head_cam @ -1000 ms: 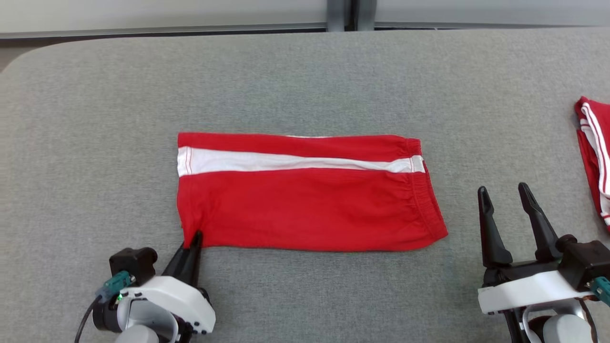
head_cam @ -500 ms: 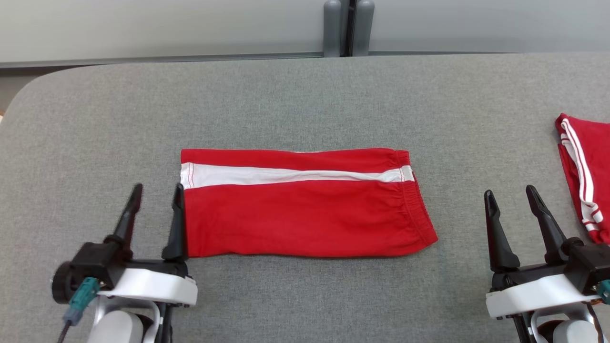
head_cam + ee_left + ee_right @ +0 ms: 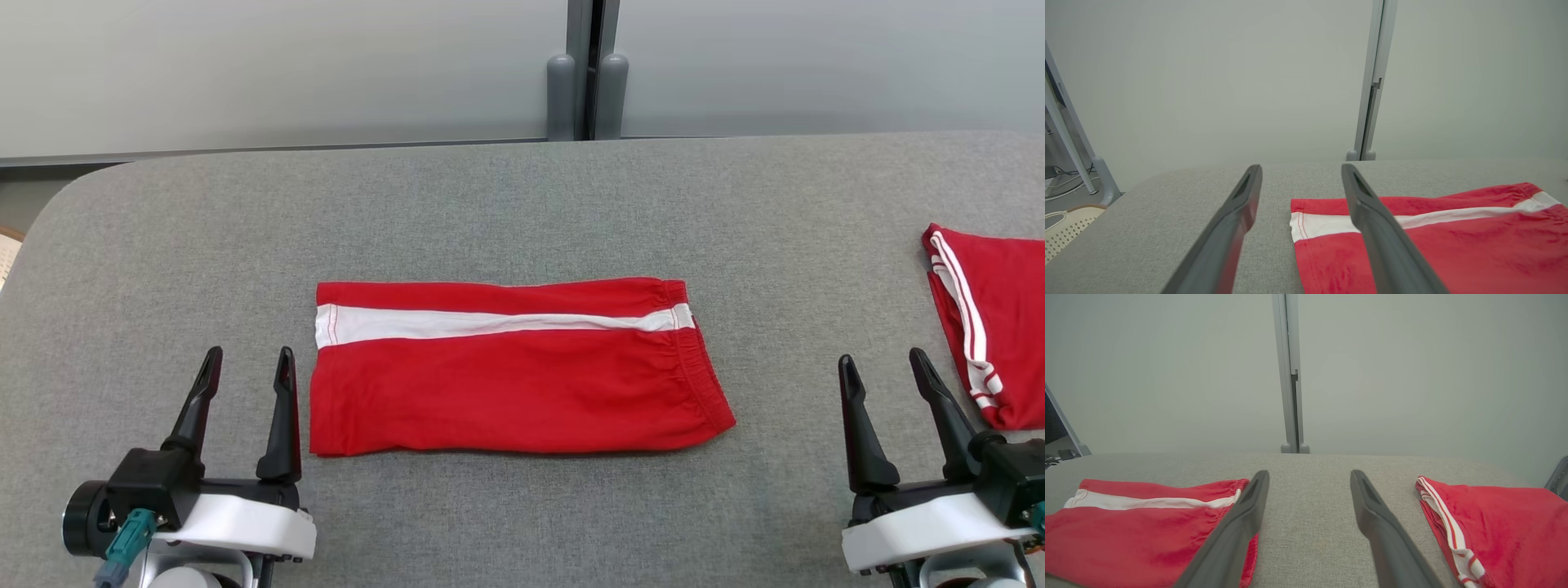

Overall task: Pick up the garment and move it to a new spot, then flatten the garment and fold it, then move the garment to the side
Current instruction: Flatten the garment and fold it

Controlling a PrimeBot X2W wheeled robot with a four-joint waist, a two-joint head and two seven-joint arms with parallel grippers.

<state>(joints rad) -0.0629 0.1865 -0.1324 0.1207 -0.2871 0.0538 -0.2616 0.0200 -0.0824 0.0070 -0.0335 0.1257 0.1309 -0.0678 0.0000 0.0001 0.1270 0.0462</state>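
Centrally, red shorts (image 3: 514,384) lie folded lengthwise. Both left gripper (image 3: 249,359), beside their hem, and right gripper (image 3: 880,362), past their waistband, gape empty. Next fold likely requires pinching the waistband end.

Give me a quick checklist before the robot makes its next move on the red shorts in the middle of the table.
1. The left gripper is open, gripping nothing: ok.
2. The right gripper is open, gripping nothing: ok.
3. The red shorts lie flat on the table: ok.
4. The shorts are apart from the second red garment: ok.
5. Hidden lower layers are lined up: cannot tell.
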